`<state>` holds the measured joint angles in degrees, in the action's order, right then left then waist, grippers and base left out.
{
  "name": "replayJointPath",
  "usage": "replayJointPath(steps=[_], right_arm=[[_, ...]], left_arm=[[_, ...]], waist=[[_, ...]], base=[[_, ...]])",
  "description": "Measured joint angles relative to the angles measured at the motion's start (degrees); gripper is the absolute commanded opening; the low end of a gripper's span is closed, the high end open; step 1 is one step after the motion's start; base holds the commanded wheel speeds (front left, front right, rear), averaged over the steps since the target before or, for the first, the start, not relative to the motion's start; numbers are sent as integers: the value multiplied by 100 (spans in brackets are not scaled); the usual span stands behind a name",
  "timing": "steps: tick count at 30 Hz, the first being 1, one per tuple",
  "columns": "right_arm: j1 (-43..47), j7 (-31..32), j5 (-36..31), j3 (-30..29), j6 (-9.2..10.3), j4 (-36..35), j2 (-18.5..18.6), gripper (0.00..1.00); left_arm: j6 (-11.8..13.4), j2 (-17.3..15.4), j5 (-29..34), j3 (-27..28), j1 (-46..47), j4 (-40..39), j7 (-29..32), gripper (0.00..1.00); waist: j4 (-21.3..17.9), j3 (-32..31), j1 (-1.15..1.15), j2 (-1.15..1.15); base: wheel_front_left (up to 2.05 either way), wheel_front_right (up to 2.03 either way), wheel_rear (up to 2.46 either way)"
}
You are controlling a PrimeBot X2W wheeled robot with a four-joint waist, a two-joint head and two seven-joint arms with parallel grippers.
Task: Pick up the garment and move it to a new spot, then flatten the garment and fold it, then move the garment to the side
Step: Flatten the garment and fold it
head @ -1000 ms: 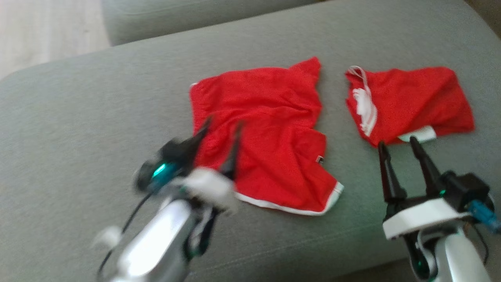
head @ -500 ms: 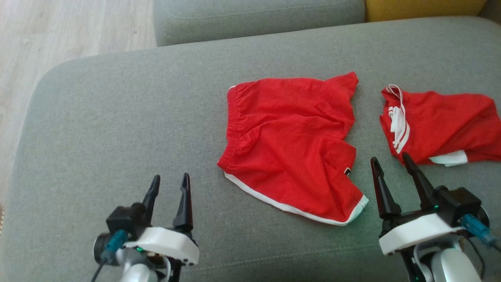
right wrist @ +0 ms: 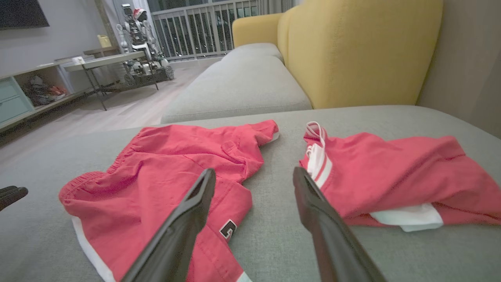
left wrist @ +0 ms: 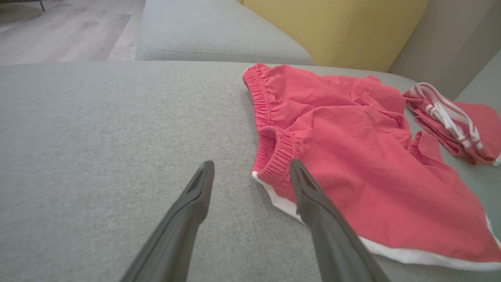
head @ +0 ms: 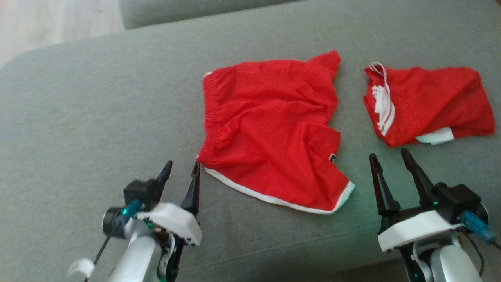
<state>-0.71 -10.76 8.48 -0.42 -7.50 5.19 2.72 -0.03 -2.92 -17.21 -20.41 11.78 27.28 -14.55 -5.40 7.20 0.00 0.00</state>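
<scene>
Red shorts point(head: 270, 129) lying rumpled on grey cushion point(head: 78, 117), black patch point(right wrist: 228, 229) near hem (white letter, maybe G). Left gripper point(head: 182, 163), right gripper point(head: 388, 153) both spread wide, grasping nothing.

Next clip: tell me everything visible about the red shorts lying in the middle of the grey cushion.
The red fabric shorts look thin and soft, lying spread but wrinkled on the grey sofa cushion. A gathered elastic waistband runs along their left side, white trim edges the near hem, and a small dark logo patch sits near it. The open left tool hovers by the waistband corner; contact is unclear. Nothing holds them.
</scene>
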Motion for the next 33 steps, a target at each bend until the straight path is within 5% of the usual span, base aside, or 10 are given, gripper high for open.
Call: replayJointPath(steps=[10,21,22,23,24,33], right_arm=[[-260,-81,10,11,0,16,0,100],[-337,-92,18,23,0,97,0,100],[-343,-91,32,20,0,112,0,100],[-341,-83,68,16,0,156,0,100],[-338,-78,92,10,0,216,0,100],[-340,77,816,-41,0,853,0,100]], left_arm=[[264,40,104,-140,786,1311,0,100],[405,51,85,-278,1146,1839,-15,100],[396,51,36,-300,1160,1846,-15,77],[368,51,-11,-314,1166,1845,-15,13],[354,51,-47,-330,1167,1834,-14,0],[367,56,-212,-380,1146,1354,-10,0]], waist=[[-440,356,0,0],[-570,417,0,0],[-569,415,0,0],[-566,411,0,0],[-562,406,0,0],[-462,404,0,0]], base=[[0,0,0],[0,0,0],[0,0,0],[0,0,0],[0,0,0],[0,0,0]])
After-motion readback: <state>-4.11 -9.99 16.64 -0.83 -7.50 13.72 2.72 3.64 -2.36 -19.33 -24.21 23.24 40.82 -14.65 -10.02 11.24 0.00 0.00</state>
